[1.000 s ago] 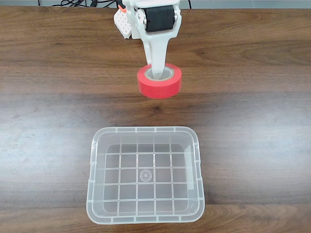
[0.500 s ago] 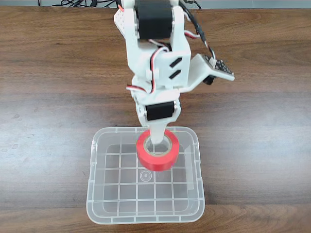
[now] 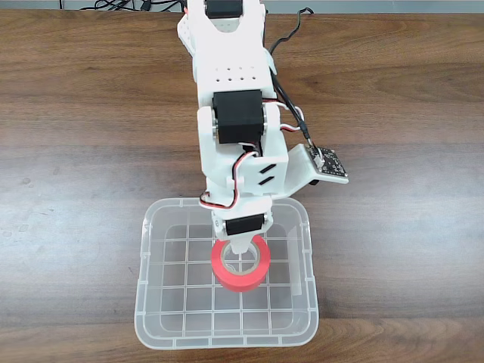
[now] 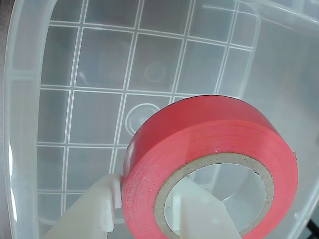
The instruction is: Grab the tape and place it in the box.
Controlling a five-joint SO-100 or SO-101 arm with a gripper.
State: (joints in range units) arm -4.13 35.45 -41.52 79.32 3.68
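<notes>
**Tape held low inside the box, ready for release**

The end effector [image 4: 144,209] is clenched on the tape [image 4: 209,149]: in the wrist view one white finger [image 4: 94,209] presses the roll's outer red wall while the other finger [image 4: 197,214] sits inside the beige core, so the wall of the roll is pinched between them. That through-the-hole grip suits a ring: it needs only a narrow opening and keeps the roll from rolling out.

In the fixed view the tape [image 3: 240,268] hangs under the end effector [image 3: 242,253], within the rim of the box [image 3: 148,227] and roughly over the middle of its grid floor. Whether the roll already touches the floor I cannot tell; in the wrist view it looks slightly tilted, with grid squares visible beyond its far edge.

The white arm [image 3: 234,113] reaches down from the far edge of the wooden worktop [image 3: 76,151] across the box's far wall, a small circuit board [image 3: 327,162] jutting to the right in the fixed view.

By my judgement the carry is finished and only the release remains; central placement keeps the roll clear of the walls when it drops.
</notes>
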